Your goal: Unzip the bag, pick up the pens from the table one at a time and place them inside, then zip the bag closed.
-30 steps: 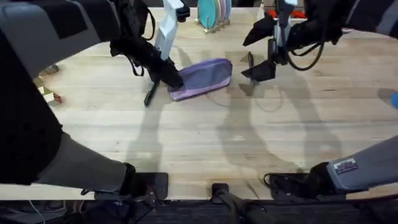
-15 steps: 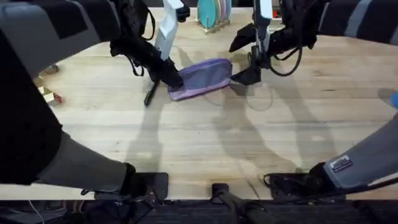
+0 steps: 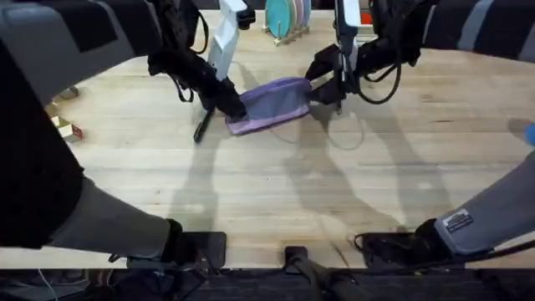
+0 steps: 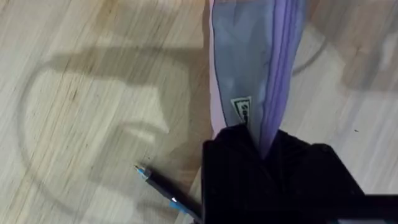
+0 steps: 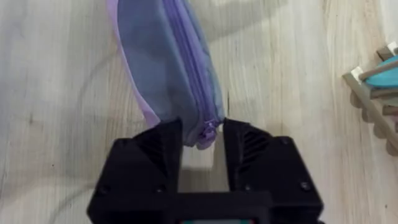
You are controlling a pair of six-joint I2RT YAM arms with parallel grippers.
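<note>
Pale table (image 3: 276,184), one bag (image 3: 272,104), one pen (image 3: 201,127), left pincer (image 4: 261,146) clamped on bag (right pincer (image 5: 202,140) open around its end)

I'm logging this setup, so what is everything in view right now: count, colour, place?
pouch: one, lavender, far centre of the table, zipper closed.
pen: one, black, on the table at the pouch's left end.
plate rack: one, wooden with pastel plates, far edge.
wooden blocks: a few, tan, left edge.
table: one, pale wood.
left hand: black, shut on the pouch's left end.
right hand: black, open around the zipper end at the pouch's right.
</note>
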